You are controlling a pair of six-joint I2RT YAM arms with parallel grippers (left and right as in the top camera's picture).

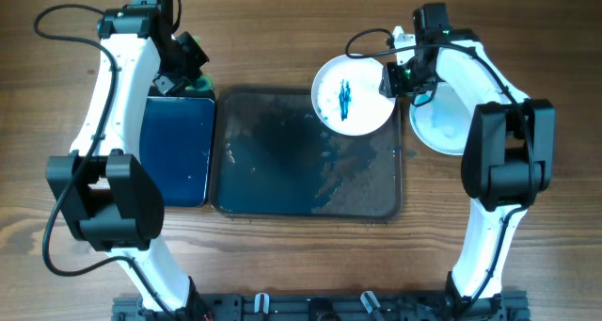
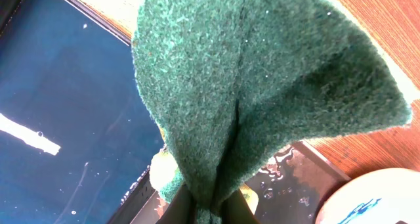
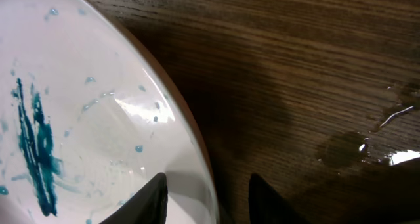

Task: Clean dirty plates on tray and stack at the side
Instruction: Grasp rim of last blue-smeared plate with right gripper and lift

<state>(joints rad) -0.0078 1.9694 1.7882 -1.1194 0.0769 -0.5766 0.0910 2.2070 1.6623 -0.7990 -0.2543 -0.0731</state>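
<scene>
One dirty plate [image 1: 350, 97], white with blue-teal streaks, hangs over the far right rim of the large dark tray [image 1: 306, 194]. My right gripper [image 1: 390, 78] is closing on the plate's right rim. In the right wrist view the fingers [image 3: 207, 198] straddle the plate's [image 3: 79, 119] edge. My left gripper [image 1: 188, 62] is shut on a green sponge [image 2: 262, 86] above the far end of the smaller tray [image 1: 174, 152]; its fingers [image 2: 210, 211] pinch the sponge's fold. The plate's edge shows in the left wrist view [image 2: 374, 198]. No other streaked plate is in view.
A white plate or stack [image 1: 440, 125] lies on the table right of the large tray, partly under my right arm. The large tray's floor is wet and smeared. A water puddle [image 3: 387, 145] lies on the wood.
</scene>
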